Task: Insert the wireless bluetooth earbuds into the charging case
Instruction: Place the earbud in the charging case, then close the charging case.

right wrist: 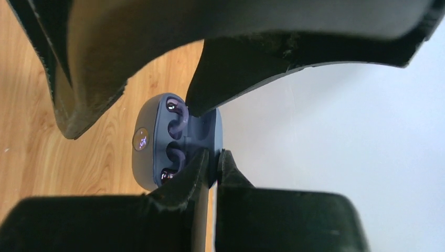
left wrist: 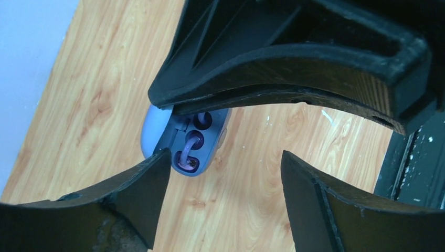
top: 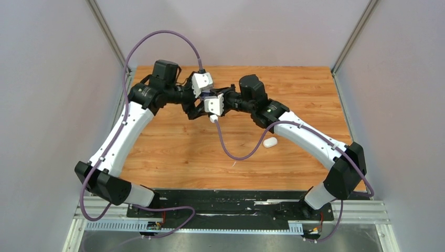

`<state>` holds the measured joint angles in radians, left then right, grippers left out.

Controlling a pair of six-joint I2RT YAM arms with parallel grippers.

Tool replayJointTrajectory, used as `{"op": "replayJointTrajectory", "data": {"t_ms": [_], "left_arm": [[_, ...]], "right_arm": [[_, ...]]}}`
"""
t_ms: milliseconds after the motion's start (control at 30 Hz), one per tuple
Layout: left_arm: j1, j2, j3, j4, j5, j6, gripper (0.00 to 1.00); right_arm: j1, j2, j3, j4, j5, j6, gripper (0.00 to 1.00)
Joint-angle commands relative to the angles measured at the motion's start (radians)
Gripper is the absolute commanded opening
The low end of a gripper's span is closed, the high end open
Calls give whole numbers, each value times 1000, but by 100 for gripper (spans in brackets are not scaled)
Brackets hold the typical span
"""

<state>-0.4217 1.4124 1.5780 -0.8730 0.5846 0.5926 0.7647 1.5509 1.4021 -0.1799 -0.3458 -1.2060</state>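
The grey-blue charging case point(right wrist: 157, 131) is open, with its small display point(right wrist: 140, 139) lit. Dark purple earbuds sit in its slots, one in the upper slot point(right wrist: 176, 113) and one in the lower point(right wrist: 173, 157). My right gripper point(right wrist: 212, 155) is shut on the edge of the case lid. In the left wrist view the case point(left wrist: 212, 149) shows a purple bud point(left wrist: 188, 155) seated. My left gripper point(left wrist: 223, 173) is open and empty, with its left finger point(left wrist: 152, 184) against the case side. The white earbuds are not clearly visible.
A closed white oval case point(top: 269, 142) lies on the wooden table point(top: 173, 152) right of centre. A tiny white speck point(top: 234, 163) lies nearer the front. Both arms meet at the far middle, close to the back wall. A purple cable point(top: 236, 155) droops over the table.
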Motion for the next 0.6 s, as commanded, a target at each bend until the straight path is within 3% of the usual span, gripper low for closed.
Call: {"op": "replayJointTrajectory", "data": {"t_ms": [0, 100, 200, 300, 367, 567], "left_arm": [[86, -56, 134, 52, -20, -75, 88], [194, -86, 134, 68, 44, -154, 92], [239, -164, -43, 247, 104, -282, 96], [243, -271, -203, 534, 191, -400, 100], [244, -290, -278, 629, 225, -485, 100], [244, -275, -379, 749, 306, -593, 97]], "right_arm": [[1, -10, 26, -7, -8, 35, 0], [-7, -12, 41, -7, -13, 88, 0], [-16, -10, 76, -9, -37, 156, 0], [-16, 0, 98, -18, -39, 173, 0], [-18, 7, 119, -20, -37, 191, 0], [-23, 14, 188, -25, -29, 290, 0]]}}
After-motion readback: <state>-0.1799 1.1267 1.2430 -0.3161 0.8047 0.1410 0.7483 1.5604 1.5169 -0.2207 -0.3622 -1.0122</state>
